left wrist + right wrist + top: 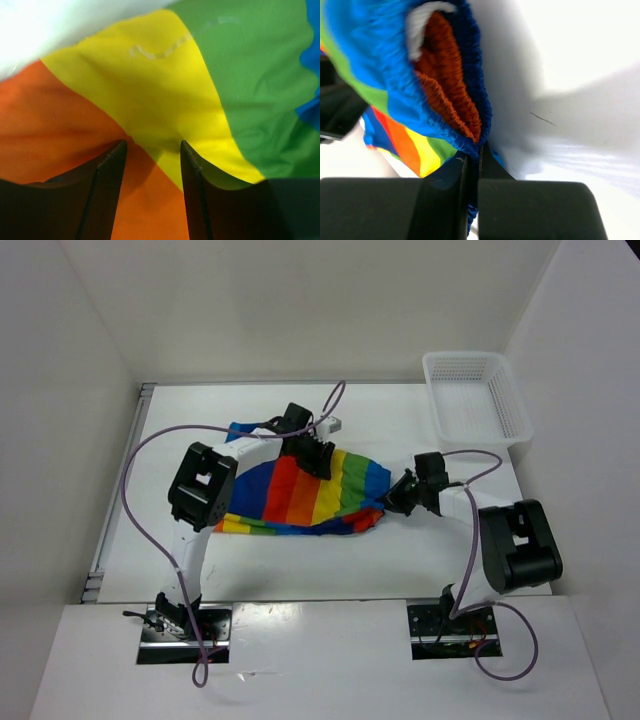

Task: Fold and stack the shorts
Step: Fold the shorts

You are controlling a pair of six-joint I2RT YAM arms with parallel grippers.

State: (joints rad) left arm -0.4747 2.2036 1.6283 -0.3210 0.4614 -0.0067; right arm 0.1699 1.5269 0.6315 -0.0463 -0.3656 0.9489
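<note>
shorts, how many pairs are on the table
1: the shorts lie in the middle of the table, the left gripper over their stripes, the right gripper shut on their blue waistband. Another could be hidden underneath.

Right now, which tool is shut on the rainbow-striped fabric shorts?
The right tool: jaws closed on the shorts' blue elastic edge. The left tool stands open.

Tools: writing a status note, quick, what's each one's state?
Left tool: open, jaws apart over the shorts.
Right tool: closed on the shorts' blue edge.

Rainbow shorts (300,495) spread out, right gripper (390,502) at their blue edge — basket (478,359) beyond
</note>
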